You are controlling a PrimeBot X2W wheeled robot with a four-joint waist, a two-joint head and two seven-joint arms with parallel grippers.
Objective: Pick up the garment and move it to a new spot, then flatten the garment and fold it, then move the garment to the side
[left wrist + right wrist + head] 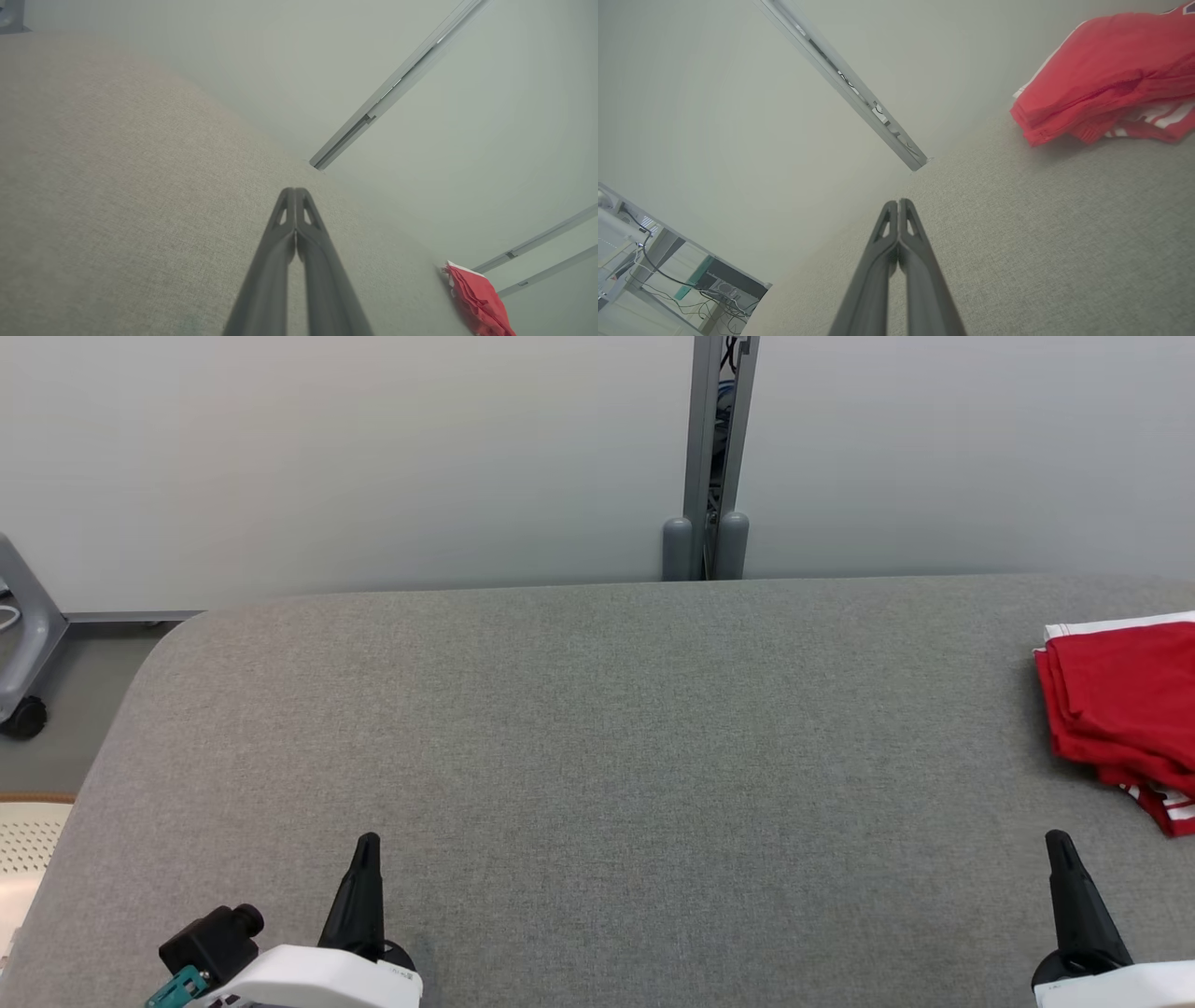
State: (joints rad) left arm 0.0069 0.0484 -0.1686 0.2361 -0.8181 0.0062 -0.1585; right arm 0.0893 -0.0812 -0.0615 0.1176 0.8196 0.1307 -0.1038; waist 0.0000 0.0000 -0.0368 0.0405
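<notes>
Left gripper (367, 847) and right gripper (1058, 845) are seen fully closed, nothing held, parked over the near edge of the table (597, 728). The red garment (1125, 695) is laid folded at the right edge, beyond the right gripper and untouched by it. The final move-aside step is judged done; no further grasp is called for, only arms kept clear of the garment.

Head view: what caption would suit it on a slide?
Folded red garment at the table's right edge; left gripper and right gripper shut, empty, near the front.
</notes>
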